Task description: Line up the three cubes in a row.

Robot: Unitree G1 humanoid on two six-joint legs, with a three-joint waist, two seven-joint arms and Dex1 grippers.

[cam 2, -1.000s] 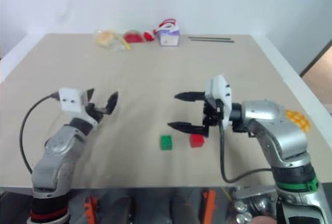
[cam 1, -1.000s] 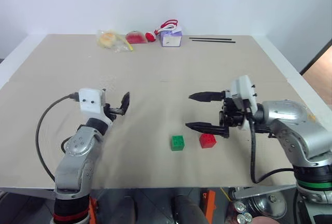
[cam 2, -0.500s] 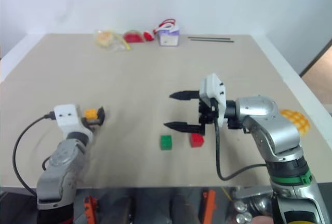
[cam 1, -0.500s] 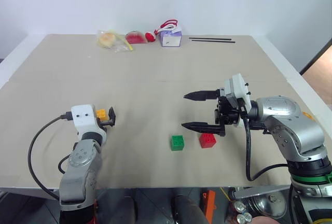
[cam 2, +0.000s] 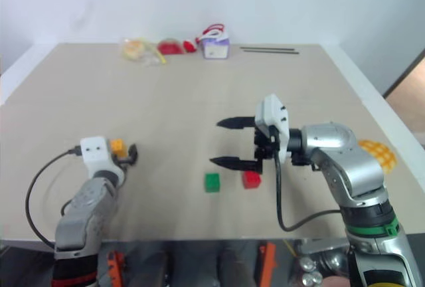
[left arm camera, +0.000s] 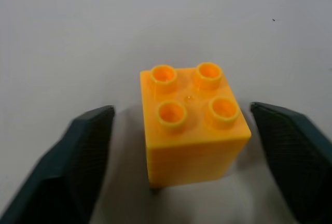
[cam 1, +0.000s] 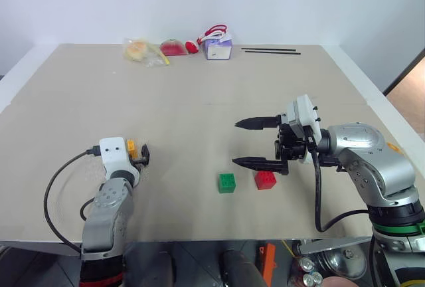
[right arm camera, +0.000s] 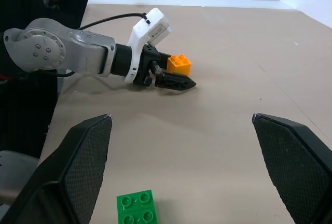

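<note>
The yellow-orange cube (left arm camera: 192,125) stands on the table at the left, studs up. My left gripper (cam 1: 137,152) is down around it, open, one finger on each side; the left wrist view shows a gap on one side and hardly any on the other. The green cube (cam 1: 227,183) and the red cube (cam 1: 265,180) sit side by side near the front edge at the middle, a small gap between them. My right gripper (cam 1: 237,143) hovers wide open just behind the red cube, pointing left, with nothing between its fingers.
Along the table's far edge lie a bagged bun (cam 1: 137,50), a red item (cam 1: 174,48), a purple-and-white box (cam 1: 218,48) and thin black sticks (cam 1: 271,51). A yellow crosshatched object (cam 2: 377,153) lies near the right edge, behind my right arm.
My left hand has sunk to the table, and its fingers have come down around the yellow-orange cube and narrowed. The right arm has shifted slightly to the left.
</note>
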